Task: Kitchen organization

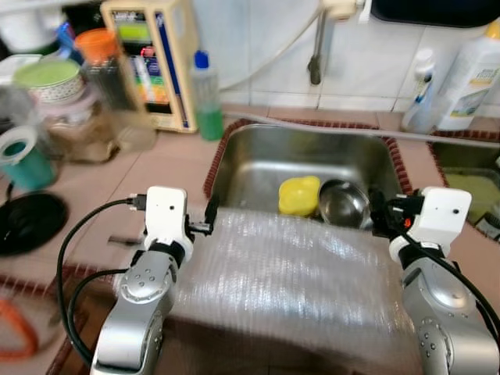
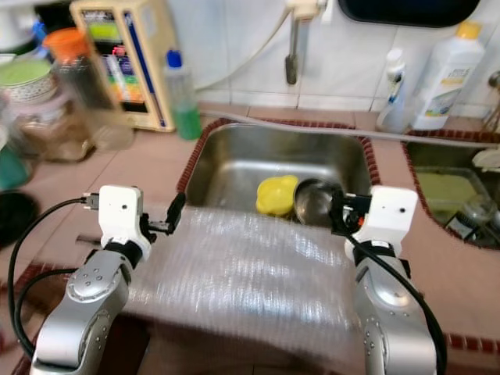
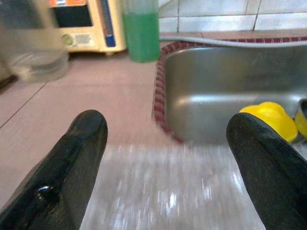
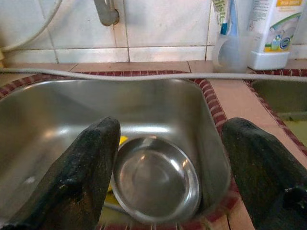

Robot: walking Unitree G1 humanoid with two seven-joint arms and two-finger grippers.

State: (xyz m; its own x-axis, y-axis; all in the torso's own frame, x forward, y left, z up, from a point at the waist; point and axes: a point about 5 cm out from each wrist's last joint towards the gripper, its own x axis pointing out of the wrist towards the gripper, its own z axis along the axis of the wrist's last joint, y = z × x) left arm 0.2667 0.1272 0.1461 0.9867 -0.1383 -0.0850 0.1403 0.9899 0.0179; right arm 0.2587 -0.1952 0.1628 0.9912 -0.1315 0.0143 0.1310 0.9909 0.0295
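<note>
We are hovering both tools, right tool [image 4: 165, 167] and left tool [image 3: 165, 158], spread wide; descending carelessly risks clanging the steel bowl [image 4: 156, 179] against the sink [image 1: 258, 168].

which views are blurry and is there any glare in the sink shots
Left eye view: soft all over, the ribbed clear sheet smeared. Left wrist view: sheet streaked with blur, open left gripper fingers soft. Right wrist view: sharpest, mild reflections on the steel bowl and sink between the open right gripper fingers.

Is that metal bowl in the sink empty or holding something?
Empty. The right wrist view looks into the steel bowl and shows only its bare shiny inside; it rests in the sink.
</note>
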